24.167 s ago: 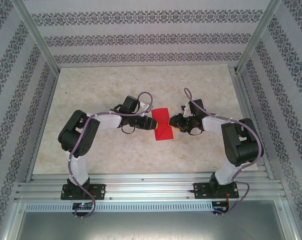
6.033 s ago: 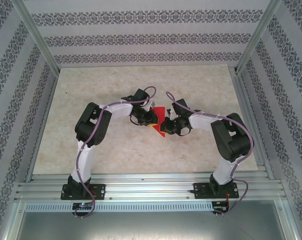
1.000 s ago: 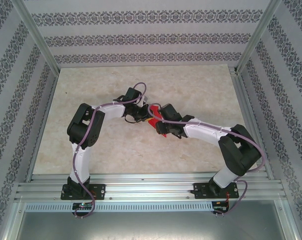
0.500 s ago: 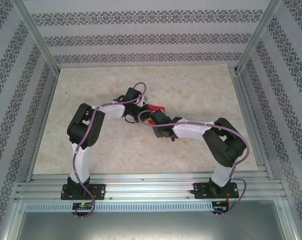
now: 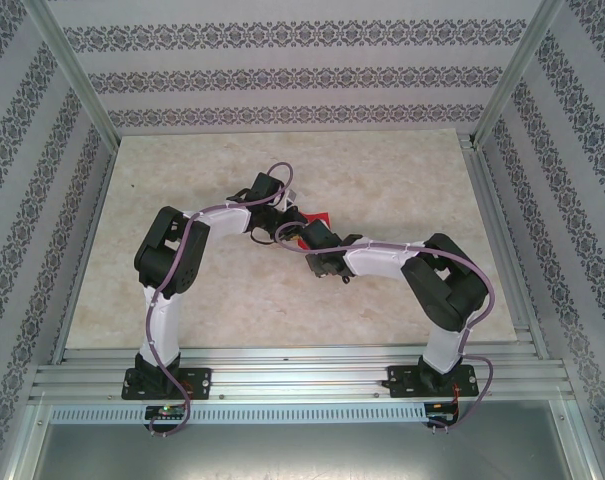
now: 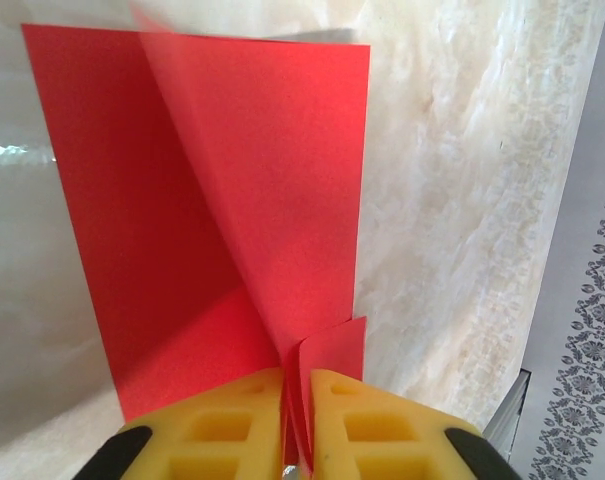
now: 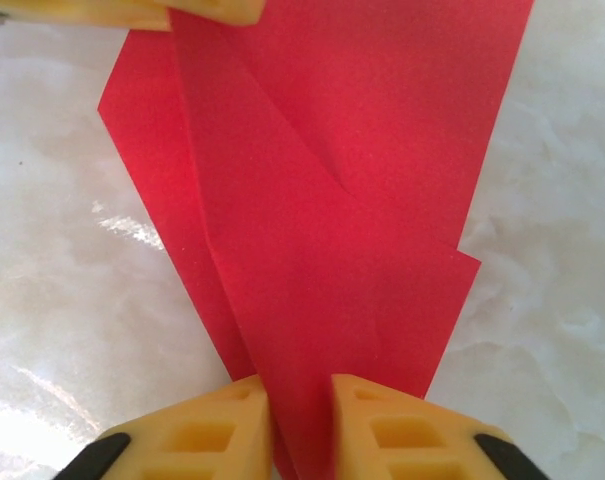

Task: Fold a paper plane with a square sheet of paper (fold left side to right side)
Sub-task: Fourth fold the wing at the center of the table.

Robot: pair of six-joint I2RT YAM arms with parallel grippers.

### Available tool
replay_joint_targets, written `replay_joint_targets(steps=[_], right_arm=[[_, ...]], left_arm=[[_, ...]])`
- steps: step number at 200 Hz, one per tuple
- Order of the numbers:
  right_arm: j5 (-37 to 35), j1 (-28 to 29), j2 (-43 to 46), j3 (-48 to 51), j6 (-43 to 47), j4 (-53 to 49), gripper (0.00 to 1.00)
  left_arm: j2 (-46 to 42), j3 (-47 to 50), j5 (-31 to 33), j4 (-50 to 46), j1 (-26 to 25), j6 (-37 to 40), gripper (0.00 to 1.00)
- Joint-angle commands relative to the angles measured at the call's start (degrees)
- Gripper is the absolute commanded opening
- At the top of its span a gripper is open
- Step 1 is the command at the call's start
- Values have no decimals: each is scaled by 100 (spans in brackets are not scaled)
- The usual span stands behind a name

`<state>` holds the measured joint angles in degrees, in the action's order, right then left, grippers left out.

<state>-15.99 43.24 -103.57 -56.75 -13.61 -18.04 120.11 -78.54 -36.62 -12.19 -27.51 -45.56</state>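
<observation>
Pinching the folded sheet of paper (image 6: 232,200) from opposite ends: left fingers (image 6: 222,430) are clamping a raised flap, right fingers (image 7: 212,440) are gripping its narrow end on the worktop (image 7: 42,300).

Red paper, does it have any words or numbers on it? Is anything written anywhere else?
None: no word, number or sign can be read.
The sheet of paper is plain red on every fold that shows.
The wallpaper has only a flowery pattern, no letters.
The small board below the left arm's base is too small to read.
</observation>
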Motion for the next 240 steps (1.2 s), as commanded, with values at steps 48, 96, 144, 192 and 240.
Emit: replay_joint_targets(steps=[48,96,144,192,240], right_arm=[[838,-404,161,314,-207,499,10],[1852,-817,390,701,-422,1101,10],[2510,-1140,382,1062,-719,1600,9],[2863,-1386,451,1444,-1009,2076,9],[3243,-1588,334,1586,-1218,2392,9]], left_arm=[[-695,-310,56,-424,198,352,43],[-1230,123,273,-387,360,526,57],[-925,465,33,6,194,417,52],[-334,191,-32,33,-85,322,38],[135,-301,-71,-135,-249,316,34]])
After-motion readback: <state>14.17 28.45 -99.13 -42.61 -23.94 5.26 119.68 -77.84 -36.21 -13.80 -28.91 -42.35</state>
